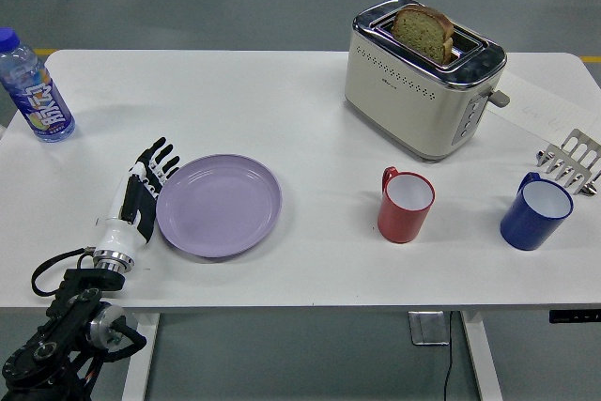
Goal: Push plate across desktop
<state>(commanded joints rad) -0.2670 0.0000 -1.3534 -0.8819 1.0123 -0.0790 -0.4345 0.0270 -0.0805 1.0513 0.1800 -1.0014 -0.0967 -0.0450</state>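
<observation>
At the lower left corner we see the robot's black left arm rising past the near edge of the white table. Its left hand lies on the tabletop with the fingers straight and slightly spread, gripping nothing, their inner side against the left rim of a lilac plate. The plate sits flat on the left half of the table, just to the right of the hand, and nothing lies on it. We see no right hand anywhere. Further right, past the middle of the table, a red mug stands upright with a white inside, and near the right edge a blue mug stands upright too. Just behind the blue mug we see a metal rack at the table's right edge. Further back, a cream and chrome toaster stands at an angle with a slice of brown bread sticking up from one slot. At the far left edge a water bottle with a blue cap stands upright, well apart from the plate.
</observation>
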